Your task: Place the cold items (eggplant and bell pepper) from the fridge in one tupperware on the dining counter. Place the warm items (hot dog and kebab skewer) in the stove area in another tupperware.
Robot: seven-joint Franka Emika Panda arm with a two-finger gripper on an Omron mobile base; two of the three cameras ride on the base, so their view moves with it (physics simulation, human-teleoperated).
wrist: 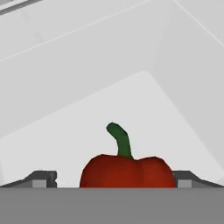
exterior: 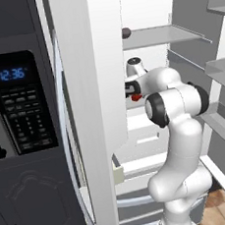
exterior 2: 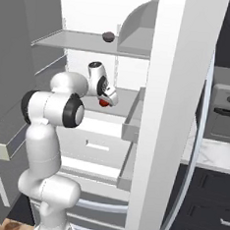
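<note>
A simulated kitchen, with the fridge (exterior: 103, 61) standing open and its white shelves nearly bare and bright. The pepper (wrist: 127, 168), red with a curved green stem, sits on a white shelf (wrist: 144, 109) inside, near the back corner where two walls meet. In the hand view it lies directly between the two dark fingertips (wrist: 41, 179), one on each side, with a gap on the left flank only. The tool (wrist: 116, 183) is spread as wide as it goes and holds nothing; whether the pads already touch the skin I cannot tell, but only the left one looks apart from it. From the base views the arm (exterior: 175, 102) reaches into the middle shelf, and a spot of red shows just under the hand (exterior 2: 104, 102).

One shelf up, a small dark rounded thing (exterior 2: 108, 36) rests well back from the front edge; it may be the eggplant, though it is too small to be sure. To the left of the fridge stands a dark oven panel with a lit clock (exterior: 12, 74).

The step in hand appears to be the grasp of the pepper, the first of the cold items. The next move calls for closing squarely on its body, low enough not to pinch the stem, then lifting clear of the shelf above before backing out.
</note>
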